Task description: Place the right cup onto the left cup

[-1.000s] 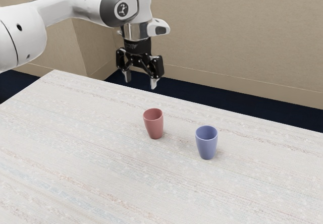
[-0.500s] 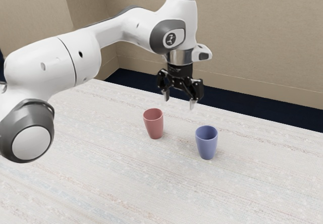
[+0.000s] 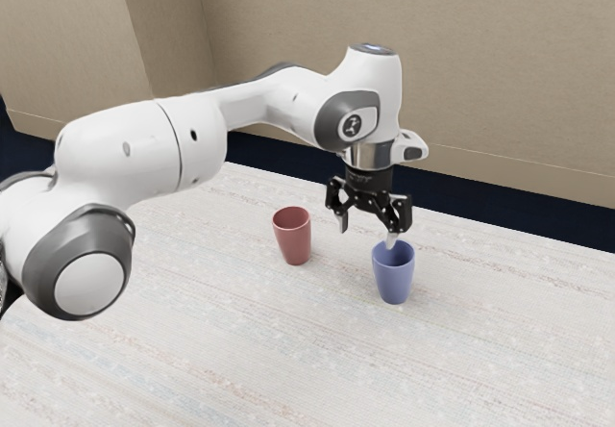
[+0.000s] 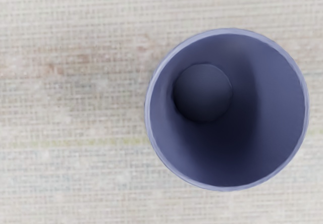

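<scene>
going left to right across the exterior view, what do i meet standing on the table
Red cup → blue cup.

Plain room, kind unclear: beige walls [image 3: 480, 52], baseboard [image 3: 528, 175], dark floor [image 3: 528, 212]

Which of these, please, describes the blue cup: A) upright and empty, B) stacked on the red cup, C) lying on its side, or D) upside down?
A: the blue cup stands mouth up on the table, its inside bare in the wrist view.
</scene>
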You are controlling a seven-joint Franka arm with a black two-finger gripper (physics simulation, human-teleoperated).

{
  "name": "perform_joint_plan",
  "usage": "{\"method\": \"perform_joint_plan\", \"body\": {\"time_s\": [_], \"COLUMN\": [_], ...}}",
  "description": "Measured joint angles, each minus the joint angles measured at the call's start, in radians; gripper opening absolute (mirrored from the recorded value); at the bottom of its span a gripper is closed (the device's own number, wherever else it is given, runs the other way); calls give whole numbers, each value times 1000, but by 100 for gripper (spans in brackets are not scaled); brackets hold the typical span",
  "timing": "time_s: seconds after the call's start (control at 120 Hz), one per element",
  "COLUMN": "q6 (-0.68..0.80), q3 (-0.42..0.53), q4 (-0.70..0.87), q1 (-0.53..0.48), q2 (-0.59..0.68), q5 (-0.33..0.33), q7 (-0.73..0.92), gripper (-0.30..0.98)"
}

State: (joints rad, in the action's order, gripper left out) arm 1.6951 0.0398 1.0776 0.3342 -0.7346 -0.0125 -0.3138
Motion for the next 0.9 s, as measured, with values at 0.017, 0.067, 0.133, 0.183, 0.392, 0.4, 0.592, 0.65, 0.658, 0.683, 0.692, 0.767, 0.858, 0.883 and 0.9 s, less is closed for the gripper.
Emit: {"method": "perform_joint_plan", "body": {"time_s": [0.017, 0.067, 0.133, 0.183, 0.392, 0.4, 0.592, 0.65, 0.658, 0.683, 0.692, 0.767, 0.858, 0.883, 0.9], "q6": [4, 13, 23, 28, 44, 45, 70, 76, 76, 78, 79, 83, 87, 88, 88], "q3": [0, -1, -1, -1, 1, 1, 2, 2, 2, 2, 2, 2, 2, 2, 2], "q4": [-10, -59, -121, -140, -139, -138, -128, -128, -128, -128, -128, -127, -126, -126, -126], "q1": [0, -1, -3, -5, -10, -10, -11, -11, -11, -12, -12, -12, -12, -11, -11], "q2": [-9, -44, -86, -101, -120, -122, -164, -171, -172, -174, -174, -179, -180, -180, -181], "q5": [-3, -14, -25, -30, -37, -37, -38, -38, -38, -38, -38, -38, -39, -39, -39], "q7": [-1, -2, -3, -5, -8, -8, -11, -12, -12, -12, -12, -13, -14, -14, -14], "gripper": [69, 69, 69, 69, 69, 69, 69, 69, 69, 69, 69, 69, 62, 58, 56]}}
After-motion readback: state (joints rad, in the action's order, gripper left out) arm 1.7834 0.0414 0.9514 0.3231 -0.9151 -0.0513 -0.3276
